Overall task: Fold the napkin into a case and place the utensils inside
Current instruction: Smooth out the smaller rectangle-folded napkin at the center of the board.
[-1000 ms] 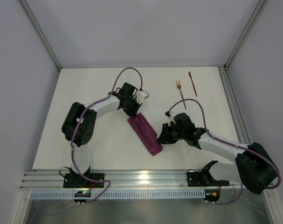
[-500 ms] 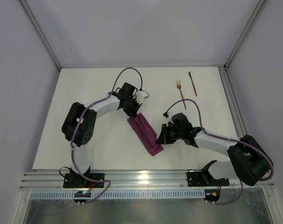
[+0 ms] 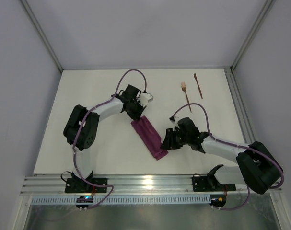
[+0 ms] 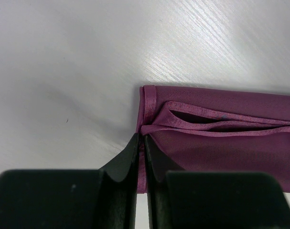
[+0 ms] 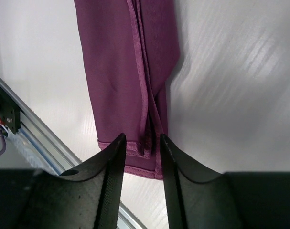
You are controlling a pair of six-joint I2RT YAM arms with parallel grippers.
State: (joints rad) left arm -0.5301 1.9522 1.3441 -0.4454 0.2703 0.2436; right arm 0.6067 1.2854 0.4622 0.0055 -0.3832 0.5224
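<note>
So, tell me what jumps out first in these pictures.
A magenta napkin, folded into a narrow strip, lies slantwise mid-table. The left gripper pinches its far corner, while the right gripper stands open over its near hem. A copper fork and knife lie side by side at the far right, away from the cloth.

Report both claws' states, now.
Left claw: closed, pinching the end edge of the folded napkin.
Right claw: open over the napkin's other end, holding nothing.

Left arm (image 3: 103, 109), right arm (image 3: 224, 149): black joints, white links, purple cable (image 3: 130, 72) looping along each. Right hand (image 5: 141, 140) fingers (image 5: 110, 167) black, tapered.
</note>
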